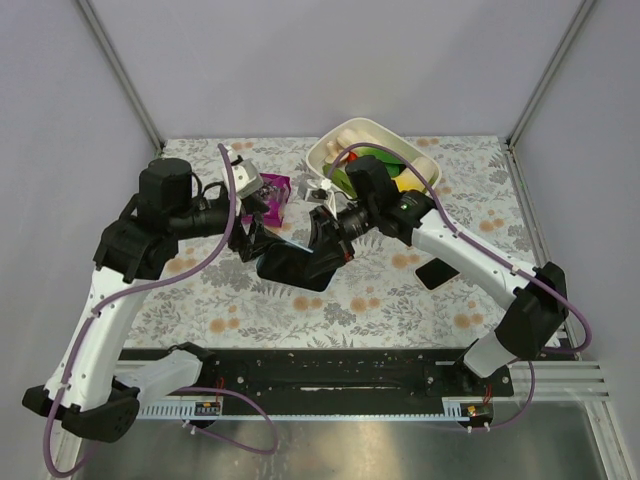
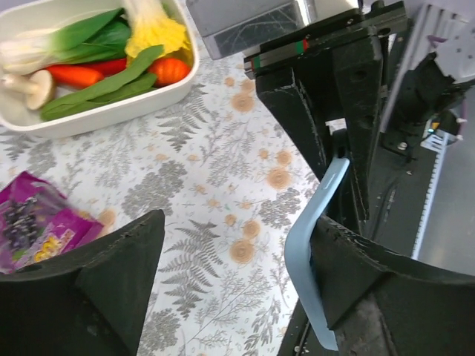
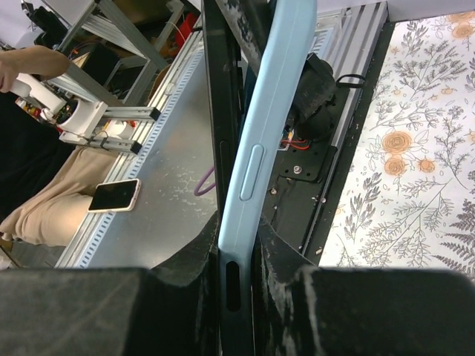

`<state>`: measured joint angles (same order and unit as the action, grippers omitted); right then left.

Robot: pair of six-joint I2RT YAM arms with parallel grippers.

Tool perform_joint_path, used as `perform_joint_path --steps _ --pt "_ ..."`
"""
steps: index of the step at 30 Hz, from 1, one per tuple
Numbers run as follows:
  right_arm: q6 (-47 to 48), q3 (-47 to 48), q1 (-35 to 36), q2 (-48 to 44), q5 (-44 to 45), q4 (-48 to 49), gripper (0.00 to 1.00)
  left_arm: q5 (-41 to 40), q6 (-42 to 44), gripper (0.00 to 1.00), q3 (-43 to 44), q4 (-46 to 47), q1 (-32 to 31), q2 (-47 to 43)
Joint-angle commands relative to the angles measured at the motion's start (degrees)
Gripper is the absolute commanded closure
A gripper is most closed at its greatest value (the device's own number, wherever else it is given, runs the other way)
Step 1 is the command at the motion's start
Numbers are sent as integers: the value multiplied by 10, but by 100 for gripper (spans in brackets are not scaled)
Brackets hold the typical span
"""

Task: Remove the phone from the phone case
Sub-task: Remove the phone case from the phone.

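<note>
The light blue phone case [image 3: 249,148] stands edge-on between the fingers of my right gripper [image 3: 239,252], which is shut on it above the middle of the table. A dark slab, seemingly the phone [image 1: 295,268], hangs with the case [image 1: 288,242] between the two grippers. I cannot tell whether it sits fully in the case. My left gripper [image 2: 237,222] is open, and the case's curved corner [image 2: 308,237] lies against the inner side of its right finger [image 2: 371,274]. In the top view the left gripper [image 1: 255,235] and right gripper [image 1: 325,235] face each other.
A white bin [image 1: 335,140] of toy vegetables stands at the back; the left wrist view shows the bin [image 2: 111,119] too. A purple snack bag [image 1: 272,195] lies left of it. Another dark phone [image 1: 437,272] lies flat at the right. A black rail [image 1: 320,370] runs along the near edge.
</note>
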<state>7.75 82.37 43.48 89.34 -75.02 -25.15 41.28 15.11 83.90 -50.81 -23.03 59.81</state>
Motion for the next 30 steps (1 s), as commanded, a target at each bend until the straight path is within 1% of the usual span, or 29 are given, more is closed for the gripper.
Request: perform_joint_path --steps 1,5,10,14,16,18,20,23,25,28,30 --pt "-19 -5 3 10 11 -3 100 -94 14 15 63 51 -2 -20" --pt "-16 -7 -2 9 9 -3 100 -150 28 5 91 44 1 -15" --pt "-13 -8 -4 9 8 -3 100 -199 40 3 108 36 6 -20" --pt "-12 -8 -6 10 7 -3 100 -210 42 2 132 19 12 -25" --pt "-13 -6 -7 12 10 -3 100 -192 41 1 154 -8 13 -26" --pt "-13 -2 -9 13 14 -3 100 -141 32 1 175 -39 13 -26" --pt "-14 0 -9 10 22 -3 100 -98 16 1 177 -68 13 -28" --pt "-17 7 -12 10 33 -6 100 -37 -14 1 137 -99 13 -37" --pt "-18 13 -14 11 34 -9 100 -10 -25 2 99 -107 14 -45" --pt "-23 28 -16 16 37 -13 100 34 -35 5 44 -109 15 -59" --pt "-23 37 -18 15 49 -18 100 69 -52 5 22 -106 22 -61"
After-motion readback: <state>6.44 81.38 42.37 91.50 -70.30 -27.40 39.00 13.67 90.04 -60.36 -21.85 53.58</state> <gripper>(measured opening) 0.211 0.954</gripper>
